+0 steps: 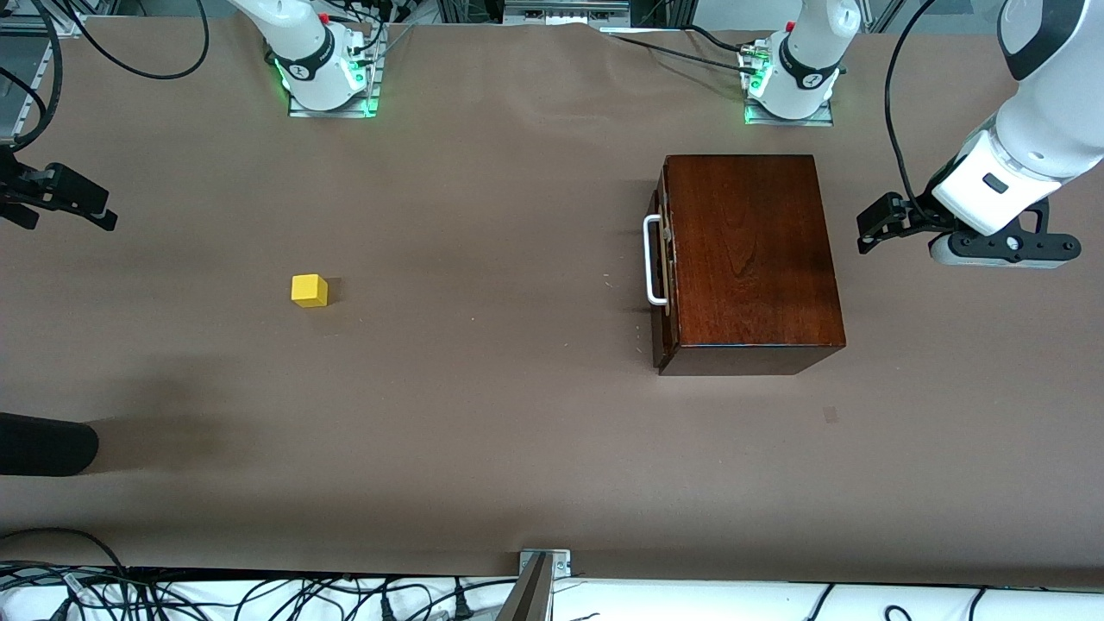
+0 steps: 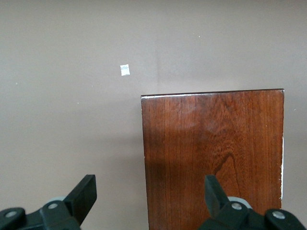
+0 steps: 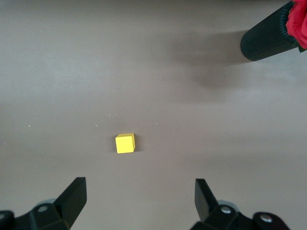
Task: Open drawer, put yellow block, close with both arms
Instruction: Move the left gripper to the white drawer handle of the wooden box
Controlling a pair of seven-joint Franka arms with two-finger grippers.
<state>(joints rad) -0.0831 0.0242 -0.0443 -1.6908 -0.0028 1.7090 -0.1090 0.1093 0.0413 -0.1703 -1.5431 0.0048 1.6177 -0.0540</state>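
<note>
**Drawer shut, block untouched: nothing yet done**

Nearest the front camera lay a black ribbed cylinder (image 1: 43, 443) at the table's edge, toward the right arm's end. Farther off sat the yellow block (image 1: 309, 291), alone on the brown table (image 1: 517, 431).

The right gripper (image 3: 139, 196) hovered with fingers spread wide and empty, the block ahead of the fingertips and roughly centred between them. The left gripper (image 2: 149, 194) was likewise wide open and empty, one finger over the wooden box (image 1: 749, 259), the other over bare table.

The drawer (image 1: 662, 259) was closed, its white handle (image 1: 653, 260) ungrasped. Opening, loading and closing all remained, by my judgement.

Only the front view showed the handle clearly; the left wrist view saw just the box's top, a thin sliver of the handle and a small pale mark (image 2: 124, 70).
</note>
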